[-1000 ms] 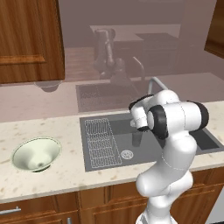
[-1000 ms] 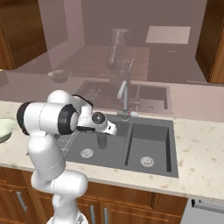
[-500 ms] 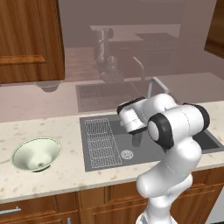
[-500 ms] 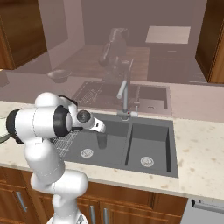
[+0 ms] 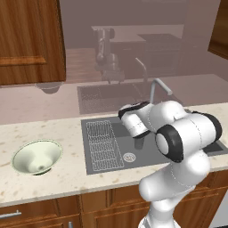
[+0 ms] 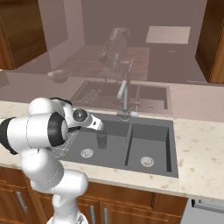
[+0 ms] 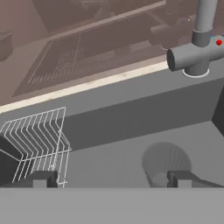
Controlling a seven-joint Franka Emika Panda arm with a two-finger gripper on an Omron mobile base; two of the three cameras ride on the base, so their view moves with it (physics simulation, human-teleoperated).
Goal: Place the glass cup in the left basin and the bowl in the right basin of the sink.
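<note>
The glass cup (image 5: 139,143) (image 6: 101,140) stands upright on the floor of the left basin (image 5: 122,129) (image 6: 112,149), to the right of the wire rack (image 5: 103,143). My gripper (image 5: 139,133) (image 6: 98,128) (image 7: 111,179) hovers just above and beside the cup, open, with nothing between its fingers. In the hand view the cup (image 7: 166,163) sits just beyond the right fingertip (image 7: 181,178). The pale cream-green bowl (image 5: 35,156) rests on the counter left of the sink. The right basin (image 6: 148,146) holds just its drain.
The curved faucet (image 5: 155,87) (image 6: 124,94) (image 7: 199,48) rises behind the divider, close to the hand's right. The rack (image 7: 39,140) (image 6: 65,142) fills the left part of the left basin, and a round drain (image 5: 129,156) lies near the cup. Wooden cabinets hang above the counter.
The hand has shifted slightly left and the arm's elbow has swung away from the sink. The cup stays in the left basin below the hand.
</note>
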